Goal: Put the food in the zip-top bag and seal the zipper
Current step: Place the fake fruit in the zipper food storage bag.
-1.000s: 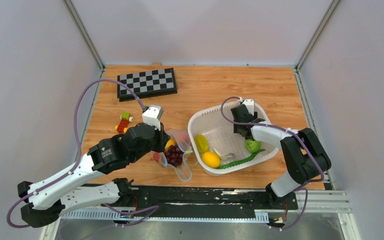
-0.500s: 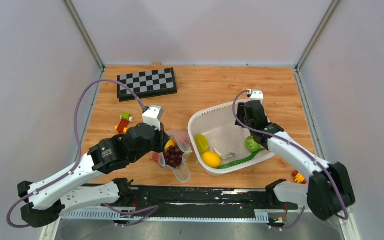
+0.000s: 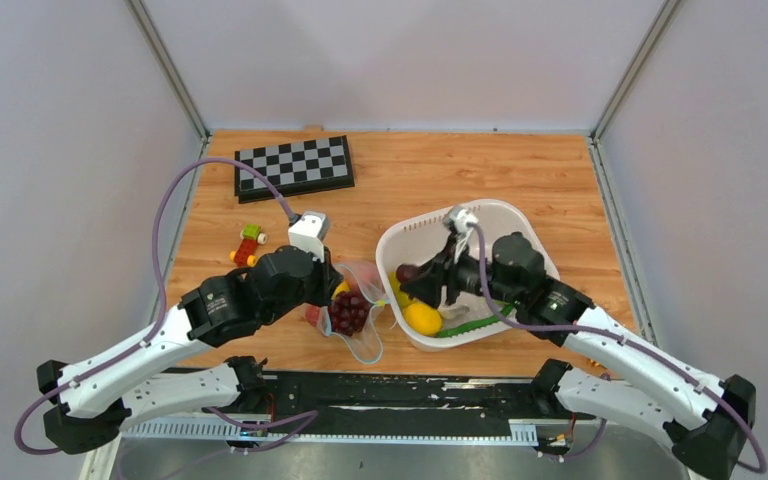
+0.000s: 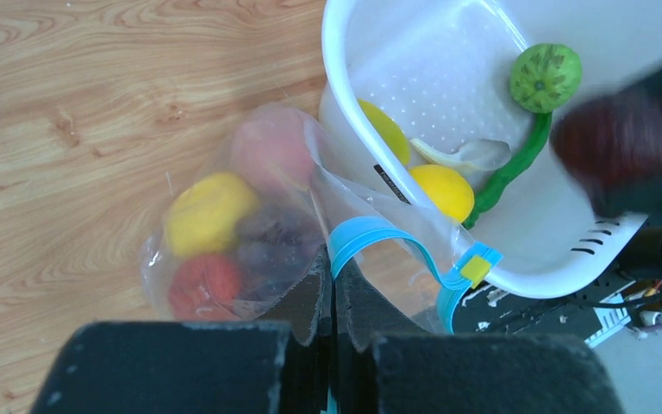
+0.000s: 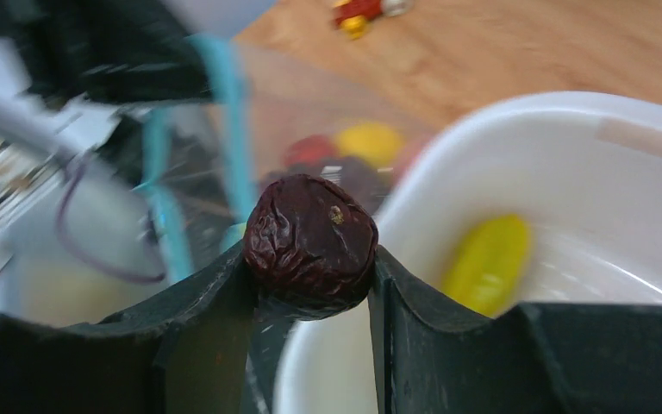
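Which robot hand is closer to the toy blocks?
Left. The left gripper pinches the bag right of the toy blocks; the right gripper holds a dark fruit over the basket.

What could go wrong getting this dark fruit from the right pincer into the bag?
1. The dark fruit is round and pinched only at the tips of the right pincer; it may slip out.
2. The left pincer holds the bag by one side of its blue strip, so the mouth looks narrow next to the basket; the fruit may miss.
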Action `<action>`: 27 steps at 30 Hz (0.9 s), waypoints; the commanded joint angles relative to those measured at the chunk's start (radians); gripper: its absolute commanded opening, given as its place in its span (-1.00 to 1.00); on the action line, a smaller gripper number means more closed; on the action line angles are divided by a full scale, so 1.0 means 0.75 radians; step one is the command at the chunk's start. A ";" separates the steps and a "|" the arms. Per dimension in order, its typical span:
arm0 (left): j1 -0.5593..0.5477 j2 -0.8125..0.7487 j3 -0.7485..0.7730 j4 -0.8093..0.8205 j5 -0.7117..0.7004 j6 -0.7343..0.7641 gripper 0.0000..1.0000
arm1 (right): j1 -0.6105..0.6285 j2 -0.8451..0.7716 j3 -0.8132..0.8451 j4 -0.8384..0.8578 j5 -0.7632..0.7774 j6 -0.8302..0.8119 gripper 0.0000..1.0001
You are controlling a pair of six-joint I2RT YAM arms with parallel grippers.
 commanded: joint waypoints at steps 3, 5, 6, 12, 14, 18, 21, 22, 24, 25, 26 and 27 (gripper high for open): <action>0.003 0.008 0.033 0.024 0.030 -0.049 -1.00 | 0.433 0.122 0.194 -0.010 -0.055 -0.225 -0.40; 0.002 0.006 0.035 0.021 0.033 -0.059 -1.00 | 0.530 0.199 0.254 -0.048 0.011 -0.270 -0.40; 0.002 0.003 0.034 0.018 0.036 -0.063 -1.00 | 0.567 0.242 0.278 -0.063 0.057 -0.286 -0.40; 0.003 -0.025 0.031 -0.002 0.034 -0.077 -1.00 | 0.671 0.436 0.391 -0.106 0.426 -0.311 -0.35; 0.003 -0.031 0.029 0.000 0.037 -0.075 -1.00 | 0.687 0.466 0.401 -0.096 0.553 -0.310 -0.30; 0.003 -0.031 0.034 0.001 0.031 -0.073 -1.00 | 0.724 0.504 0.398 -0.064 0.758 -0.321 -0.11; 0.002 -0.034 0.041 0.006 0.024 -0.074 -1.00 | 0.738 0.506 0.394 -0.029 0.769 -0.342 0.16; 0.002 -0.035 0.041 0.004 0.018 -0.075 -1.00 | 0.741 0.504 0.386 -0.011 0.748 -0.352 0.24; 0.002 -0.039 0.041 0.000 0.009 -0.080 -1.00 | 0.743 0.496 0.379 0.011 0.742 -0.358 0.36; 0.003 -0.044 0.039 -0.001 0.005 -0.084 -1.00 | 0.743 0.489 0.374 0.020 0.745 -0.359 0.40; 0.002 -0.048 0.036 -0.002 0.000 -0.088 -1.00 | 0.744 0.480 0.367 0.031 0.744 -0.360 0.43; 0.002 -0.053 0.032 -0.002 -0.003 -0.091 -1.00 | 0.743 0.464 0.356 0.045 0.743 -0.362 0.45</action>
